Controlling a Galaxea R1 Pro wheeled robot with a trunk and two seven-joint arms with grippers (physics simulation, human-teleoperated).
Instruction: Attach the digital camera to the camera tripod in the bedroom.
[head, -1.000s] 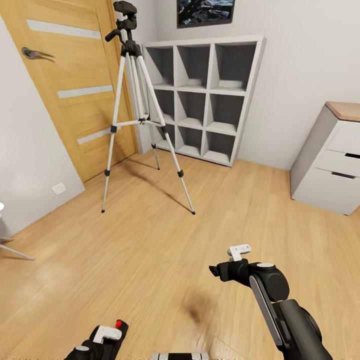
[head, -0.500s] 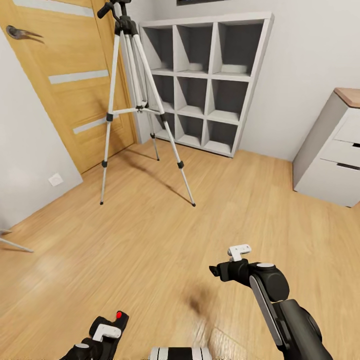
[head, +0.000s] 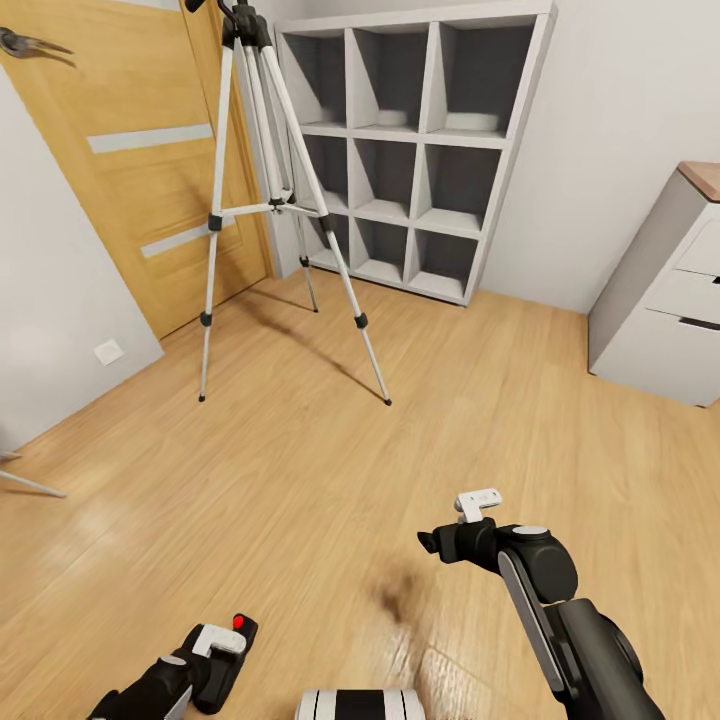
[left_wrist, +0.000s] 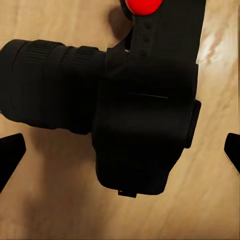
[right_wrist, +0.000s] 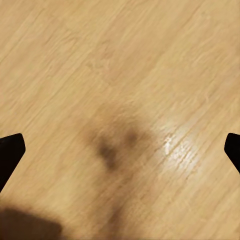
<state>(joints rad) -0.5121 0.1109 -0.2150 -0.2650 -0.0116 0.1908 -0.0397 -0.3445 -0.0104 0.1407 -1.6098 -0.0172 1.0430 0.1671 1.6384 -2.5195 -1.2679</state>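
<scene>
The camera (left_wrist: 125, 105) lies below my open left hand (head: 205, 665), the fingers spread clear of its black body with the red dot on top, on the plank floor (head: 330, 470). My right hand (head: 440, 545) hangs empty with its fingers spread. The tripod (head: 265, 200) stands well apart by the oak door (head: 130, 170) and the grey shelf unit (head: 420, 150), and the pickup, approach and mounting are left.

closer, lower view of the camera tripod (head: 262, 190); left claw (head: 222, 650) over digital camera (head: 232, 642) now further forward
</scene>
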